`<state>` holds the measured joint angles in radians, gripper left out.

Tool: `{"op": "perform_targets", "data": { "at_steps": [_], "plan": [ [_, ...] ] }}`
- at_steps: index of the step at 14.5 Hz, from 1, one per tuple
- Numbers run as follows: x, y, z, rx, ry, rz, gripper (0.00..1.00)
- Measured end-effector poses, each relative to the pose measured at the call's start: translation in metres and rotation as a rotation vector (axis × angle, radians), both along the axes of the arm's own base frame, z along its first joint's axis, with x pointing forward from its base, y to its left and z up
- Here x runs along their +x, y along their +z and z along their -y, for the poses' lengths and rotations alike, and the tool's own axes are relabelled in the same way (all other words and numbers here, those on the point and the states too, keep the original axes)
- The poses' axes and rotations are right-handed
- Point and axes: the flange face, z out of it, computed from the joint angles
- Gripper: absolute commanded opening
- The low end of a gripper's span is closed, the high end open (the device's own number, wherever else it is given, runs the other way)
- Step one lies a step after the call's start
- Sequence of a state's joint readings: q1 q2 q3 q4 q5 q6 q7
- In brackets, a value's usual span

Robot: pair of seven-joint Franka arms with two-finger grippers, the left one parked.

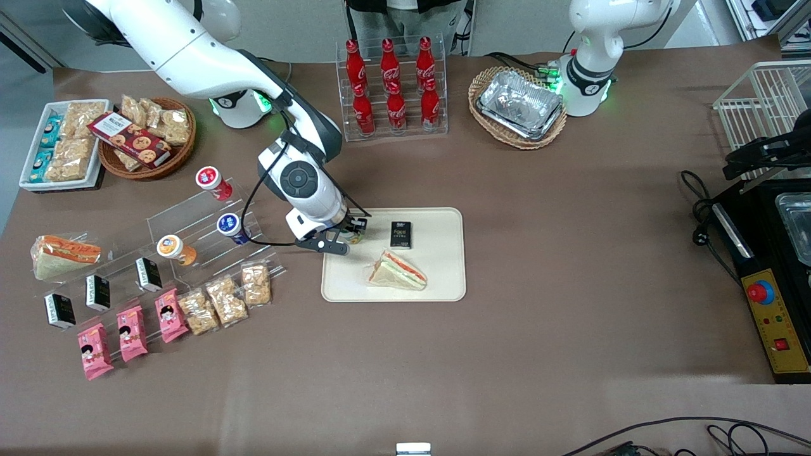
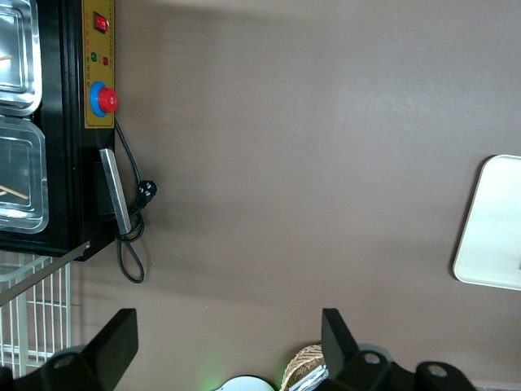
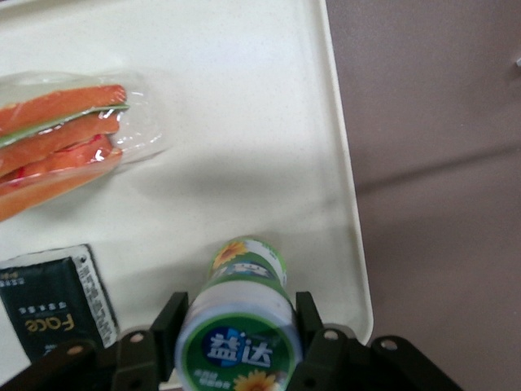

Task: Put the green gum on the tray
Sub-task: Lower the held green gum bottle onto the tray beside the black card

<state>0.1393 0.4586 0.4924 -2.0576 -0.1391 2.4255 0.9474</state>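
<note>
Hand [image 3: 236, 342] pinching green gum [image 3: 240, 326] over tray [image 1: 443, 278] corner (beside black packet [image 1: 401, 234]).

Wrapped sandwich [image 1: 398, 271] beside black packet [image 1: 401, 234] (apart).

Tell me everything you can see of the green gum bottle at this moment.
The green gum is a small cylindrical bottle, plastic by its look, with a round green-and-white lid bearing blue characters and a sunflower, and a white body with yellow-green print. It stands upright over the tray, near the rim toward the working arm's end, beside the black packet. The end effector is shut on it, one finger at each side. Whether its base touches the tray cannot be seen.
</note>
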Motion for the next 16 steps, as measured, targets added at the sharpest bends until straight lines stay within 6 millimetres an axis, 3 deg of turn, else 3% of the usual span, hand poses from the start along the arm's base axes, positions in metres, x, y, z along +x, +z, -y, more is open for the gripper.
{"op": "perform_targets", "data": {
  "at_steps": [1, 2, 3, 4, 5, 12, 14, 16],
  "plan": [
    [0.0, -0.002, 0.0, 0.0, -0.008, -0.003, 0.63],
    [-0.001, -0.004, -0.001, -0.001, -0.01, -0.006, 0.65],
    [-0.001, -0.005, -0.001, 0.001, -0.012, -0.006, 0.86],
    [-0.002, -0.007, -0.002, 0.005, -0.012, -0.005, 0.88],
    [-0.002, -0.008, -0.003, 0.006, -0.014, -0.006, 0.99],
    [0.001, -0.004, -0.003, 0.009, -0.026, 0.003, 0.99],
    [0.006, 0.01, -0.004, 0.006, -0.024, 0.021, 0.99],
    [0.009, 0.039, -0.001, -0.031, -0.019, 0.027, 0.99]
  ]
}}
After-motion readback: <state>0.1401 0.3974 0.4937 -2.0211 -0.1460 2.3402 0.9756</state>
